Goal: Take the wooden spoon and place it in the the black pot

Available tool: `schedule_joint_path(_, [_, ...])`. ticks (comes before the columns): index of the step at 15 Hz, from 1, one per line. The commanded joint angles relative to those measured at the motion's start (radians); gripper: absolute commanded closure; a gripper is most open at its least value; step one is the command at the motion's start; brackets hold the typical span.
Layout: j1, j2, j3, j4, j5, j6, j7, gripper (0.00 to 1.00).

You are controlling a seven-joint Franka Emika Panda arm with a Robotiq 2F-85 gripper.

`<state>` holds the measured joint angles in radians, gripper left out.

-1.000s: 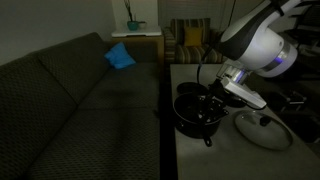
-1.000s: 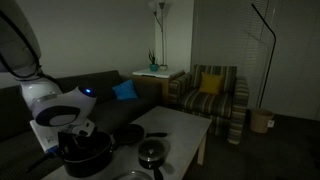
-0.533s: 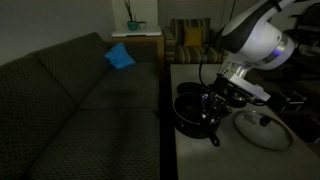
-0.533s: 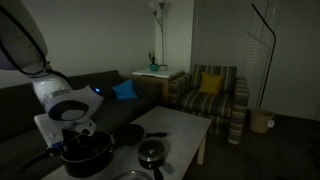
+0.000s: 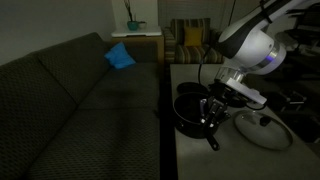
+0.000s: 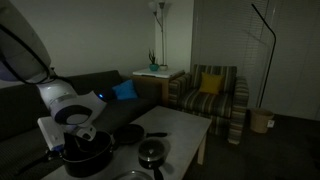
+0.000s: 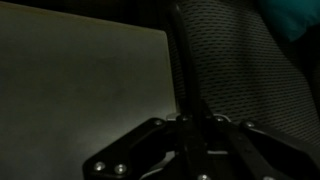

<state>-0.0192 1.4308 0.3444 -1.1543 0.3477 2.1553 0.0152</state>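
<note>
The big black pot [image 5: 192,112] stands on the white table's near-sofa edge in both exterior views [image 6: 86,156]. My gripper [image 5: 211,108] is at the pot's rim, also in the exterior view from the table's far end [image 6: 80,136]. In the wrist view the gripper [image 7: 197,125] is shut on the wooden spoon [image 7: 180,60], a slim dark stick running straight up the frame from between the fingers. The spoon's head is hidden. A dark end sticks out past the pot [image 5: 212,142]; I cannot tell if it is the spoon.
A long-handled black pan [image 6: 128,133] and a small lidded pot [image 6: 152,153] stand on the white table [image 6: 175,128]. A glass lid [image 5: 262,128] lies beside the pot. A dark sofa [image 5: 80,110] with a blue cushion [image 5: 120,57] borders the table. A striped armchair [image 6: 212,95] is behind.
The arm's wrist has shifted slightly above the pot. The gripper stays shut on the spoon at the pot's rim.
</note>
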Motion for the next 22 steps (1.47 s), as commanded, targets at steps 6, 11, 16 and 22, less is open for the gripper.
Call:
schedule_joint_path(6, [0.015, 0.032, -0.032, 0.105, 0.085, -0.012, 0.116, 0.97])
schedule_joint_path(11, [0.009, 0.029, -0.023, 0.113, 0.065, 0.012, 0.13, 0.49])
schedule_joint_path(16, [0.021, 0.0, -0.027, 0.047, 0.07, 0.126, 0.13, 0.12])
schedule_joint_path(22, [0.067, -0.116, -0.06, -0.184, 0.055, 0.366, 0.198, 0.0])
